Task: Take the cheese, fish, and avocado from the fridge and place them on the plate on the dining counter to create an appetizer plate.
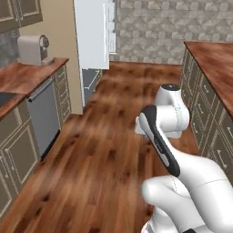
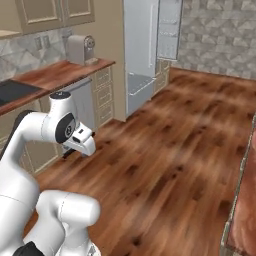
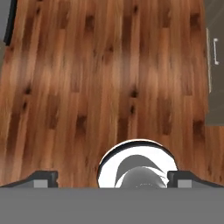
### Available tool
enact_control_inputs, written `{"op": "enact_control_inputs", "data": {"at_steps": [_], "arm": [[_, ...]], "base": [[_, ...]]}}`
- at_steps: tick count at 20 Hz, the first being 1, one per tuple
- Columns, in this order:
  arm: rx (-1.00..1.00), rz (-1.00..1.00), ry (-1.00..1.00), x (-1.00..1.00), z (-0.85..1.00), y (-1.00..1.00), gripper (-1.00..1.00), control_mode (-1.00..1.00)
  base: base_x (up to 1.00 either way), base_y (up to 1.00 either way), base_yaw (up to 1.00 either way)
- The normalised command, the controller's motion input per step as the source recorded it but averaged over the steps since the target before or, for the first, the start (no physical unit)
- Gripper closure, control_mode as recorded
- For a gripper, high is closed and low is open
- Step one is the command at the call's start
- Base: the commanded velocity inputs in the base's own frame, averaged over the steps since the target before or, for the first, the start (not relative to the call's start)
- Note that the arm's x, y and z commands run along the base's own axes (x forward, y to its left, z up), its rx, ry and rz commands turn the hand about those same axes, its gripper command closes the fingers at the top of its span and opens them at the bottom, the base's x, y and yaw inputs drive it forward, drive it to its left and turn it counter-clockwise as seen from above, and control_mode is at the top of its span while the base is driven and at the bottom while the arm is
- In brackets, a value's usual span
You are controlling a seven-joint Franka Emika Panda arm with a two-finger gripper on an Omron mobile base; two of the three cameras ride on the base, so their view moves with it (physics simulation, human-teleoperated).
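The fridge (image 1: 92,37) (image 2: 142,47) stands ahead with a door swung open, showing white door shelves (image 2: 169,29) and a lower drawer (image 2: 139,84). My gripper (image 3: 113,178) is open, its two dark fingertips (image 3: 45,177) spread wide, pointing down at bare wood floor with nothing between them. The hand (image 2: 82,142) hangs over the open floor between the left and right cabinets, well short of the fridge. Cheese, fish, avocado and plate are out of view. A wide wood-topped counter (image 1: 215,59) (image 2: 246,210) runs along the right; I cannot tell whether it is the dining counter.
On the left, a wall counter (image 1: 27,75) carries a coffee machine (image 1: 32,49) (image 2: 80,49) and a cooktop (image 2: 12,90), with a dishwasher (image 1: 43,113) below. Drawer fronts (image 1: 207,118) line the right counter. An open wood floor (image 1: 104,150) leads to the fridge.
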Motion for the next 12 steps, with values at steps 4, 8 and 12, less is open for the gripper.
{"op": "enact_control_inputs", "data": {"at_steps": [4, 8, 12], "arm": [[0.0, 0.0, 0.0, 0.0, 0.0, 0.0, -1.0, 1.0], [0.0, 0.0, 0.0, 0.0, 0.0, 0.0, -1.0, 1.0], [0.0, 0.0, 0.0, 0.0, 0.0, 0.0, -1.0, 1.0]], "base": [[1.0, 0.33, -0.36], [1.0, 0.29, -0.32], [1.0, 0.15, -0.21]]}}
